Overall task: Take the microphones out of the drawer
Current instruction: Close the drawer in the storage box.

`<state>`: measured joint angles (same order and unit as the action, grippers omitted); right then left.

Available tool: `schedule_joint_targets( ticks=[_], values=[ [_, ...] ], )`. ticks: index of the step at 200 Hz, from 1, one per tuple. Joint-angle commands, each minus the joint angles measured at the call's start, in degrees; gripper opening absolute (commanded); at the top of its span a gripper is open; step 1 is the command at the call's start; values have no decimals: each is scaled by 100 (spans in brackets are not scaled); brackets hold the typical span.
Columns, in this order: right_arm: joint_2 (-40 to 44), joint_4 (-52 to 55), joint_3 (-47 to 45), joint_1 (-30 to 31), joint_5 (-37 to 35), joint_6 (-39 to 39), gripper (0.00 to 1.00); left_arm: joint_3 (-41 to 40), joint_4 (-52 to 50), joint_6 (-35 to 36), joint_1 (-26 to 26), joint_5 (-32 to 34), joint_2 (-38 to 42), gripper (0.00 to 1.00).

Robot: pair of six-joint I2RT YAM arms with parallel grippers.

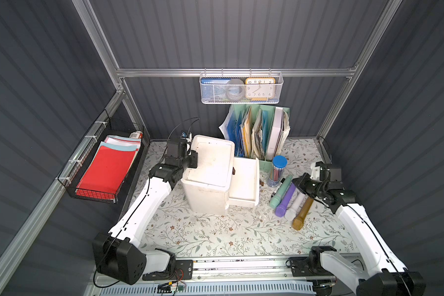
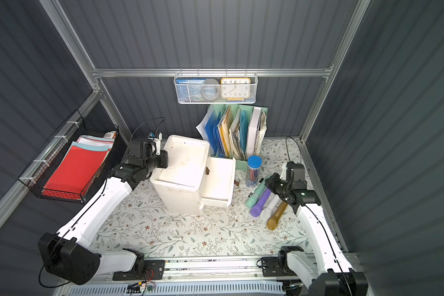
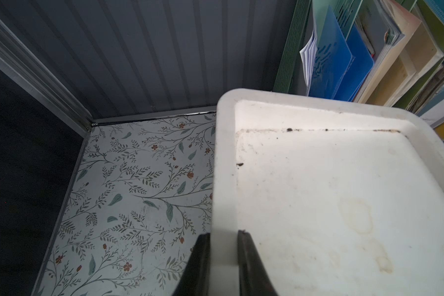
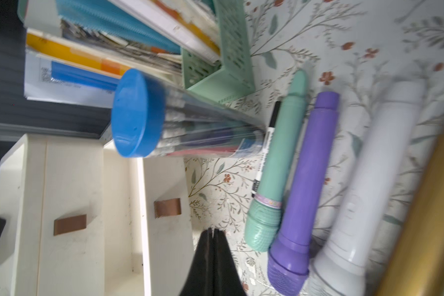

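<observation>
Two claws frame the scene. The left claw (image 3: pixel 223 234) pinches the raised rim of the white drawer unit (image 3: pixel 224 153), with one finger outside the rim and one inside the top recess. On the side of the unit away from that claw, facing the right claw, the lower drawer (image 1: pixel 244 179) stands pulled out. Between the drawer and the right claw, a pen tube (image 1: pixel 279 164) with a blue lid stands on the floral table (image 1: pixel 215 235), and a black marker (image 1: pixel 277 187) lies just beside it. All four microphones lie outside the drawer, side by side on the table: a green microphone (image 1: pixel 281 192), a purple microphone (image 1: pixel 287 201), a white microphone (image 1: pixel 296 207) and a gold microphone (image 1: pixel 303 214), the gold one nearest the right arm. The right claw (image 4: pixel 212 232) hangs above this row with its fingers pressed together, holding nothing.
</observation>
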<state>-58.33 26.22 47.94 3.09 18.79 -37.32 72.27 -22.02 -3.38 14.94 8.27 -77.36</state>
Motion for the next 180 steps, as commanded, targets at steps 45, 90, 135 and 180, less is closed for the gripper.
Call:
schedule_joint_targets(
  ticks=[45,90,135,180],
  values=[
    [-1284,-670,475,1209,-402,-185,0,-415,-786,-125,9,-350,-499,1],
    [-2289,-649,1106,1693,-706,20,0,-416,-793,-113,9,-326,-499,0],
    [-2757,-790,1373,1877,-728,-12,0,-424,-795,-111,9,-317,-495,1],
    [-2945,-995,1487,2057,-557,-67,0,-424,-790,-111,9,-318,-517,1]
  ],
)
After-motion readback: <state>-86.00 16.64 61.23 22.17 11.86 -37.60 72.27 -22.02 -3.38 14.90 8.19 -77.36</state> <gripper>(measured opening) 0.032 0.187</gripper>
